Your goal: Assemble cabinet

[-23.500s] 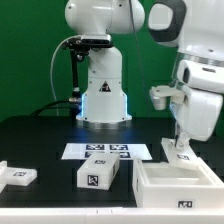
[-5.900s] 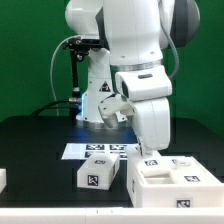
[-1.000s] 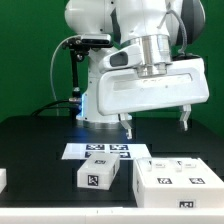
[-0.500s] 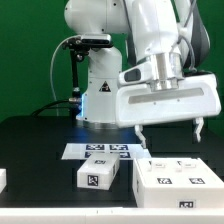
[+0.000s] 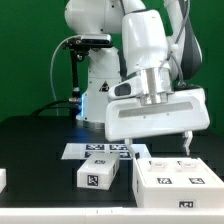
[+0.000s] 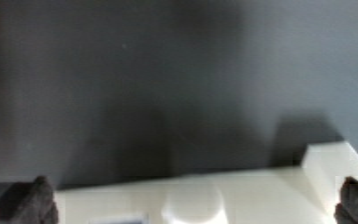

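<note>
At the exterior view's lower right, the white cabinet (image 5: 178, 180) sits on the table (image 5: 40, 140), the gripper (image 5: 161, 146) just above it, jaws spread wide and empty. It looks rigid, slick and bulky; a thick wall seems the best hold.

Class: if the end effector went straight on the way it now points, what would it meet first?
Most likely the cabinet: the open end effector points down just above its tagged top, and the wrist view shows white cabinet between the fingers. Depth is unclear; it may land near an edge.
</note>
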Controlling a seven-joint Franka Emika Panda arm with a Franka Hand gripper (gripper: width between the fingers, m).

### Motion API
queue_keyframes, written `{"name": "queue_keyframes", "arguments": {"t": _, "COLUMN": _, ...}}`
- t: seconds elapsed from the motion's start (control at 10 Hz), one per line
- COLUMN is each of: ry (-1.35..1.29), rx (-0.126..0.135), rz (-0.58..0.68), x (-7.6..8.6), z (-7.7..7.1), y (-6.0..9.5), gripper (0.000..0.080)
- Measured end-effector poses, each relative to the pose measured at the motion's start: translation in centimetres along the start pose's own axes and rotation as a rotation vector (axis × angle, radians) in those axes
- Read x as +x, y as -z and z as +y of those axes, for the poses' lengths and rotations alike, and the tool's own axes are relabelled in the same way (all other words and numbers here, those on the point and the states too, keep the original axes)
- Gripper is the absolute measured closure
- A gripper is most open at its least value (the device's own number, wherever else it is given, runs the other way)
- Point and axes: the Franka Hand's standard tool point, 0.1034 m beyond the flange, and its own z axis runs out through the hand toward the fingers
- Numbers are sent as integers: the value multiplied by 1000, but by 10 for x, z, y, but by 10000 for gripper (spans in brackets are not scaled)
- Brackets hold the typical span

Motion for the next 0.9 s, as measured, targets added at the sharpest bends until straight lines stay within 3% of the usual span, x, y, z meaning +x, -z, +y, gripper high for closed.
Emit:
{"name": "queue_keyframes", "arguments": {"t": 0.3, "ry": -20, "rx": -6, "rz": 12, "x": 10, "z": -19, "y": -12, "gripper": 4}}
{"name": "queue_keyframes", "arguments": {"t": 0.4, "ry": -14, "rx": -17, "rz": 11, "x": 8, "z": -21, "y": -14, "gripper": 4}}
{"name": "queue_keyframes", "arguments": {"t": 0.9, "ry": -17, "rx": -20, "rz": 11, "x": 8, "z": -18, "y": -14, "gripper": 4}}
